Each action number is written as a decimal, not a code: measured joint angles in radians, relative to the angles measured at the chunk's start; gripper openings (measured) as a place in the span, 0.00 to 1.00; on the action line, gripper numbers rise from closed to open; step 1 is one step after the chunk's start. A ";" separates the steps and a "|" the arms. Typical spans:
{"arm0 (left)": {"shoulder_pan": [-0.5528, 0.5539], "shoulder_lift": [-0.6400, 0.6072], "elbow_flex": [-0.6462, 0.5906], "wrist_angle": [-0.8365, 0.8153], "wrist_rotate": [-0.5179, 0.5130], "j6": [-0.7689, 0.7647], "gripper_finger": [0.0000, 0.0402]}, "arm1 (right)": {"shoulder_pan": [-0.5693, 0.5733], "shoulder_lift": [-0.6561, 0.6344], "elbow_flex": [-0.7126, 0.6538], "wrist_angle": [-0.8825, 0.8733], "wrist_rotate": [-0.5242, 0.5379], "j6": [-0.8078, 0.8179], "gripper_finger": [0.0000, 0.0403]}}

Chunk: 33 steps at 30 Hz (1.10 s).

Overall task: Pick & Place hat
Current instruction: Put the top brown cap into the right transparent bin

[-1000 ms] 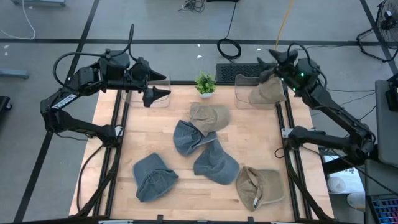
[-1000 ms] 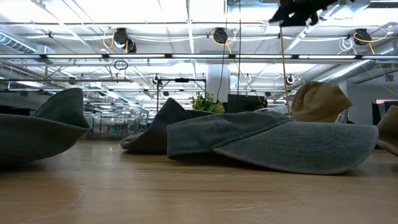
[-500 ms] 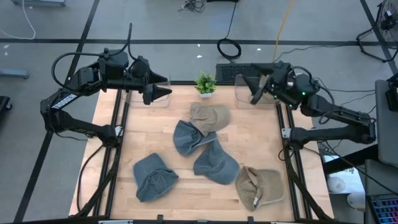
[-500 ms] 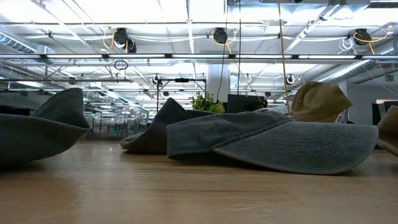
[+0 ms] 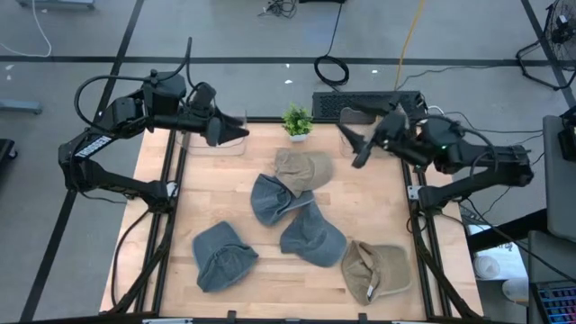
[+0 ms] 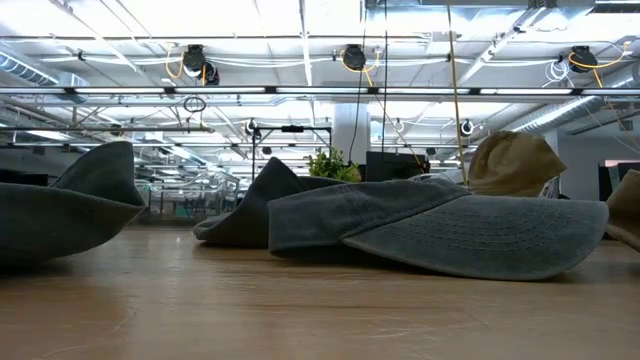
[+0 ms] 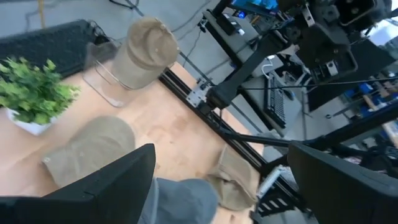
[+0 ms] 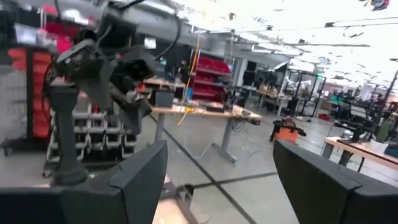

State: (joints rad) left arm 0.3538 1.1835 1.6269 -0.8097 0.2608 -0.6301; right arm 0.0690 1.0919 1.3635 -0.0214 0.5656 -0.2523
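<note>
Five hats lie on the wooden table in the high view: a tan hat (image 5: pixel 303 168), three blue hats (image 5: pixel 274 198) (image 5: pixel 312 236) (image 5: pixel 222 256), and a second tan hat (image 5: pixel 376 270). One more tan hat (image 7: pixel 146 53) sits in a clear container at the far right corner. My left gripper (image 5: pixel 236 133) (image 7: pixel 221 155) hovers open over the far left corner. My right gripper (image 5: pixel 354 146) (image 8: pixel 221 149) is open and raised near the far right corner. It points level toward the table's left, just right of the first tan hat, and touches nothing.
A small potted plant (image 5: pixel 297 120) stands at the middle of the far edge. A clear container (image 5: pixel 354 121) stands at the far right and another is partly hidden under my left gripper. Black frame rails (image 5: pixel 416 193) run along both sides. The low view shows blue hats (image 6: pixel 440 230) close up.
My right gripper has swung away from the far right container, moving toward the table's left and a little nearer. It has tipped until it points level across the table. The tan hat stays in the container. The other hats have not moved.
</note>
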 joint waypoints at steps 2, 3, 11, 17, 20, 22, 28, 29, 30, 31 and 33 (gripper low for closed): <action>0.000 0.000 0.000 0.000 0.017 -0.011 0.93 | 0.028 0.052 0.053 -0.044 0.018 0.007 0.69; 0.000 0.000 0.000 0.000 0.026 -0.013 0.93 | 0.040 0.077 0.080 -0.059 0.017 0.022 0.69; 0.000 0.000 0.000 -0.007 0.053 -0.172 0.93 | 0.150 0.247 0.258 -0.093 0.010 0.135 0.69; 0.000 0.000 0.000 -0.055 0.103 -0.384 0.93 | 0.225 0.317 0.353 -0.156 0.010 0.135 0.69; -0.005 0.000 0.000 -0.117 0.108 -0.438 0.93 | 0.244 0.327 0.362 -0.155 0.010 0.136 0.69; -0.009 0.000 0.000 -0.174 0.108 -0.462 0.93 | 0.252 0.331 0.362 -0.156 0.010 0.136 0.69; -0.010 0.000 0.000 -0.317 0.102 -0.511 0.93 | 0.261 0.332 0.362 -0.155 0.010 0.136 0.69; -0.010 0.000 0.000 -0.340 0.096 -0.516 0.93 | 0.261 0.332 0.362 -0.156 0.011 0.136 0.69; -0.010 0.001 0.000 -0.362 0.087 -0.524 0.93 | 0.261 0.332 0.362 -0.156 0.010 0.135 0.69; -0.010 0.003 0.000 -0.383 0.076 -0.533 0.93 | 0.261 0.332 0.362 -0.157 0.010 0.134 0.69; -0.010 0.008 0.000 -0.418 0.056 -0.547 0.93 | 0.261 0.332 0.362 -0.157 0.010 0.134 0.69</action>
State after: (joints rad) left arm 0.3443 1.1919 1.6272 -1.2278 0.3164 -1.1767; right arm 0.3305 1.4239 1.7256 -0.1780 0.5758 -0.1181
